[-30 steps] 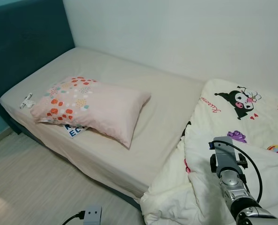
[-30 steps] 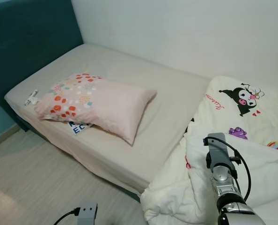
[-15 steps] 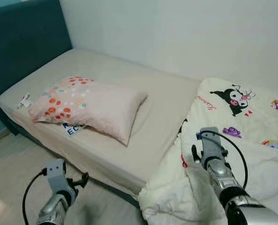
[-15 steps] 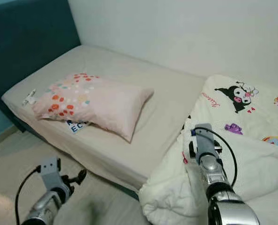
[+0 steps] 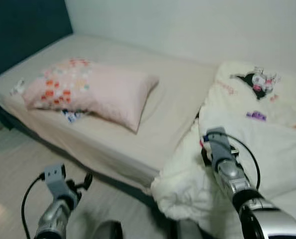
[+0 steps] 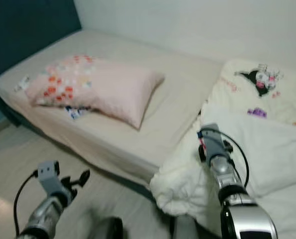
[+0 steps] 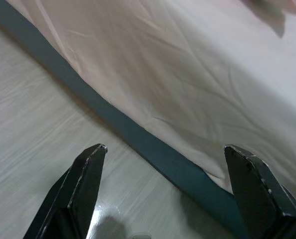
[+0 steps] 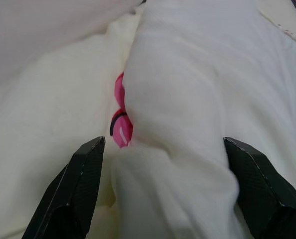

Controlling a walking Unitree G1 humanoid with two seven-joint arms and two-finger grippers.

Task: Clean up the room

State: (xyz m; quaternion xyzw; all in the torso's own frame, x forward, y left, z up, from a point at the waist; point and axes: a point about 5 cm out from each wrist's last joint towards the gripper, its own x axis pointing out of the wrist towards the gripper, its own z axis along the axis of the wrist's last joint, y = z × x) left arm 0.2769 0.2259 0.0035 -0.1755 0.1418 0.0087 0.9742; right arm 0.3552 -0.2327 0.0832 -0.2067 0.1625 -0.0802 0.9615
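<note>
Our right gripper (image 8: 163, 189) is wide open, with its fingers (image 8: 78, 191) on both sides of a thick fold of the white comforter (image 6: 257, 149), and it does not hold the fold. This comforter, printed with cartoon figures, lies bunched on the right part of the bed (image 5: 173, 109) and hangs over the near edge toward the floor (image 5: 18, 164).

Our left gripper (image 7: 165, 194) is also wide open and holds nothing; it hovers above the pale floor, just beside the dark base of the bed.

On the beige sheet, well apart from the comforter, we see a pink pillow (image 5: 93, 92) with coloured dots. A small blue and white thing (image 5: 71, 116) sticks out from under its near edge. A small white object (image 5: 17, 87) lies near the headboard (image 5: 23, 30).
</note>
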